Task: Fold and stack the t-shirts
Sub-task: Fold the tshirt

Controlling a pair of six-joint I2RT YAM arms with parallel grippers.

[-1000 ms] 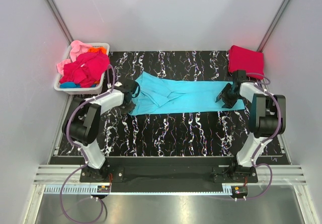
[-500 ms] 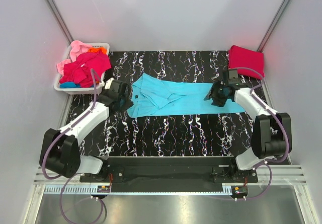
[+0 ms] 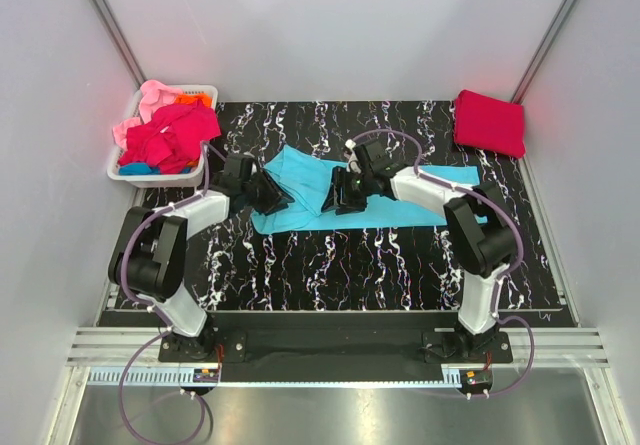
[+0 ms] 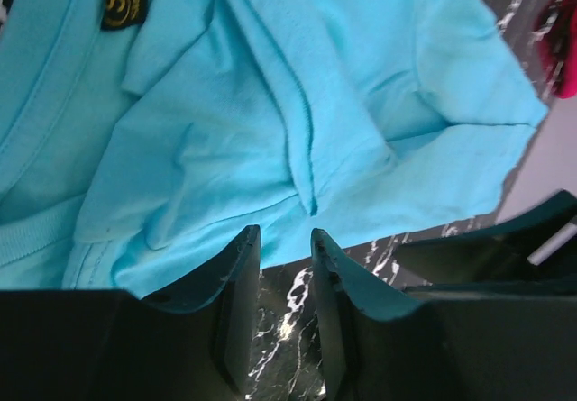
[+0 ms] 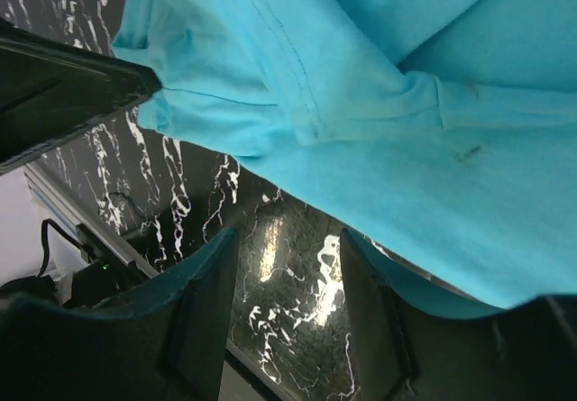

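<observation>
The turquoise t-shirt (image 3: 305, 177) lies flat and part folded across the middle of the black marble table. It fills the upper part of the left wrist view (image 4: 225, 104) and of the right wrist view (image 5: 406, 104). My left gripper (image 3: 272, 195) is at the shirt's left end; its jaws (image 4: 281, 239) stand a little apart with only table between them. My right gripper (image 3: 343, 193) is over the shirt's middle near its front edge; its jaws (image 5: 288, 243) are half open and empty. A crimson red t-shirt (image 3: 490, 122) lies folded at the back right corner.
A white slotted basket (image 3: 140, 177) stands off the table's back left corner. It holds pink, magenta-red (image 3: 170, 135), orange and blue shirts. Grey walls close in the back and sides. The right arm stretches across the shirt's right half.
My right gripper has swung left from the shirt's right end to its middle. My left gripper has shifted right onto the shirt's left end. The shirt's left part is folded much as before.
</observation>
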